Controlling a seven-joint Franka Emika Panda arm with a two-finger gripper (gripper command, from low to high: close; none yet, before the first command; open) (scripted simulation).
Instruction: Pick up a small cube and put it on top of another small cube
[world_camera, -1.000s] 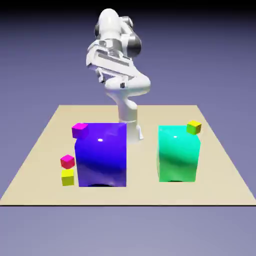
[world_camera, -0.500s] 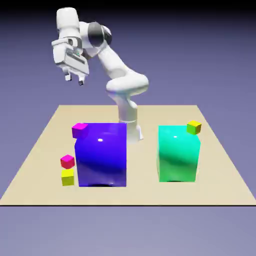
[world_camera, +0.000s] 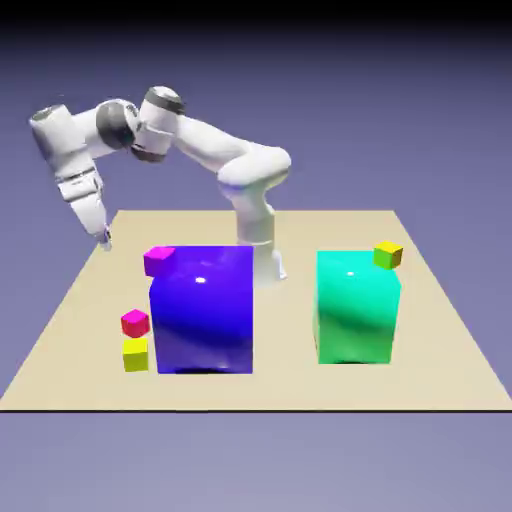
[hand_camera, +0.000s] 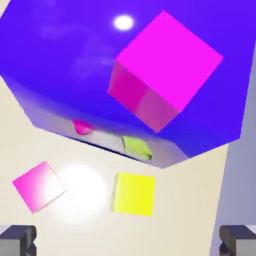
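Beside the big blue cube (world_camera: 202, 310), at its side toward the exterior view's left, the small crimson cube (world_camera: 135, 323) is being carried by the counter (world_camera: 440, 340), clearly apart from the yellow small cube (world_camera: 135, 354) in front of it. A magenta small cube (world_camera: 159, 260) is being borne on the blue cube's top near left corner. Well off to the exterior view's left of the blue cube, above the counter's far corner, the gripper (world_camera: 105, 240) is being held with its jaws spread fully apart and nothing between them. A teal cube (world_camera: 357, 306) is being topped by another yellow small cube (world_camera: 388, 255), well to the blue cube's other side.

Through the hand view, the blue cube (hand_camera: 75, 65), the magenta cube (hand_camera: 162, 70), the crimson cube (hand_camera: 37, 186) and the yellow cube (hand_camera: 134, 194) are being shown above the two grey fingertips (hand_camera: 17, 239).
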